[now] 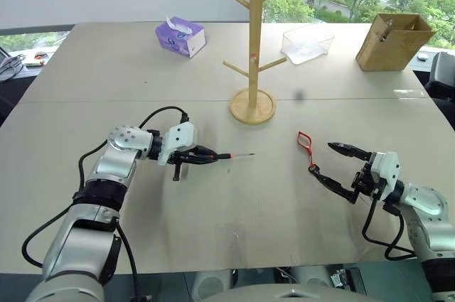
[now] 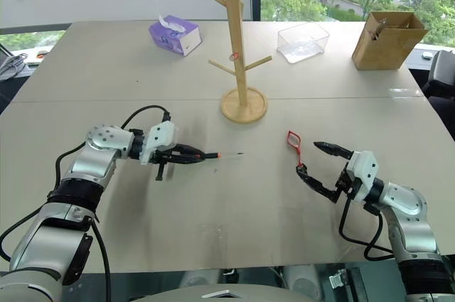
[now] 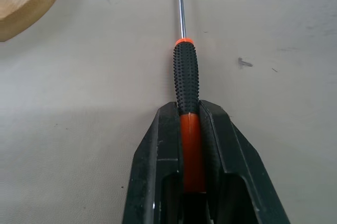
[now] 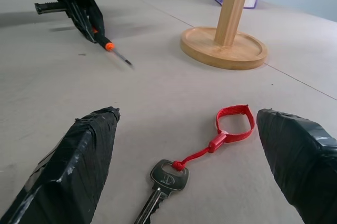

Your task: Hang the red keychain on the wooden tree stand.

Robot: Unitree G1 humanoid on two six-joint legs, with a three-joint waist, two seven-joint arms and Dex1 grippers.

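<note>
The red keychain [image 4: 210, 142] is being straddled lengthwise by the wide-open right pincer [image 1: 333, 167], while the screwdriver [image 3: 186, 84] is being clamped by the left pincer [image 1: 190, 158].

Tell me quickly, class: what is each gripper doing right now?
Left gripper: shut on the screwdriver, gripping its handle.
Right gripper: open, holding nothing; the red keychain lies on the table between its fingers.
</note>
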